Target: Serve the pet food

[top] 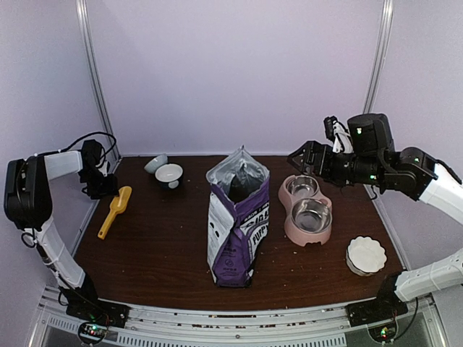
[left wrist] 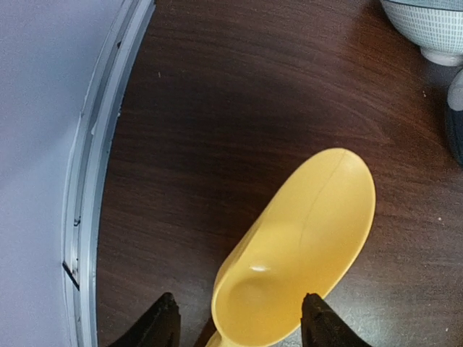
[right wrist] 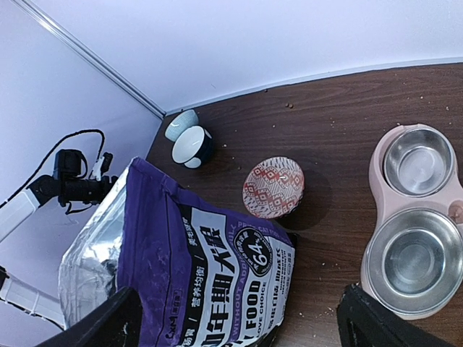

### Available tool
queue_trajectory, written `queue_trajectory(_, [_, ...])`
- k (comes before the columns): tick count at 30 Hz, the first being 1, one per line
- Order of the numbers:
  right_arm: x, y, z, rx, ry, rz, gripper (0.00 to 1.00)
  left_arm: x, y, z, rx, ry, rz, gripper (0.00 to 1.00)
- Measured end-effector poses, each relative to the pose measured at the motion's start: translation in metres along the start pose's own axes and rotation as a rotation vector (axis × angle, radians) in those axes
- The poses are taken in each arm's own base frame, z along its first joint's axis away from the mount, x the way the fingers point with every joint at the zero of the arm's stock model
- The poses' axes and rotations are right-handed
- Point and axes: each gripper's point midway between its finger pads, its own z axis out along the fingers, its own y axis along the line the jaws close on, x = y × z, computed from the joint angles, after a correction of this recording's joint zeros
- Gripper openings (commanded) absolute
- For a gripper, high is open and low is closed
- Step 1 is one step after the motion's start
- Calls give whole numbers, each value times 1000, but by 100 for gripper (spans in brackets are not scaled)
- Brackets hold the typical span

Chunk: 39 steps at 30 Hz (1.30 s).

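Closing squarely on the yellow scoop at the table's nine o'clock matters: the left claw straddles its bowl near the handle, half open, gripping nothing yet. The right claw gapes wide, empty. No pet food shows; presumably it lies inside the open bag at centre.

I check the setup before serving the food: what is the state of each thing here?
Purple bag: upright, top open.
Yellow scoop: empty, lying flat.
Steel bowls: both empty.
White dish: empty.
Left gripper: open, straddling the scoop.
Right gripper: open, holding nothing.
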Motion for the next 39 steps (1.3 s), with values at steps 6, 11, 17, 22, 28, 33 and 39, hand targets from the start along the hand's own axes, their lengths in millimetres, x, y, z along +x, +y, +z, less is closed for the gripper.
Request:
queue_trajectory(6, [1,2,12,-9,14,9,96,4,1,22,-10,40,3,51])
queue_trajectory(11, [6,1,20,-10,37,11,95,11,2,32,-9,72,4,35])
queue_trajectory(17, [6,2,24,-19,42,16,95,10,-2,34,11,71,-2,22])
queue_trajectory(22, [7,1,25,-19,48,18,95,9,-4,34,20,67,-3,20])
queue_trajectory(28, [8,0,26,-18,48,18,95,11,-4,40,22,77,-4,17])
queue_trajectory(33, [12,-5,26,-10,54,20,96,19,-4,49,24,109,-13,1])
queue_trajectory(39, [13,-11,17,-10,41,30,96,17,-4,45,26,98,-17,0])
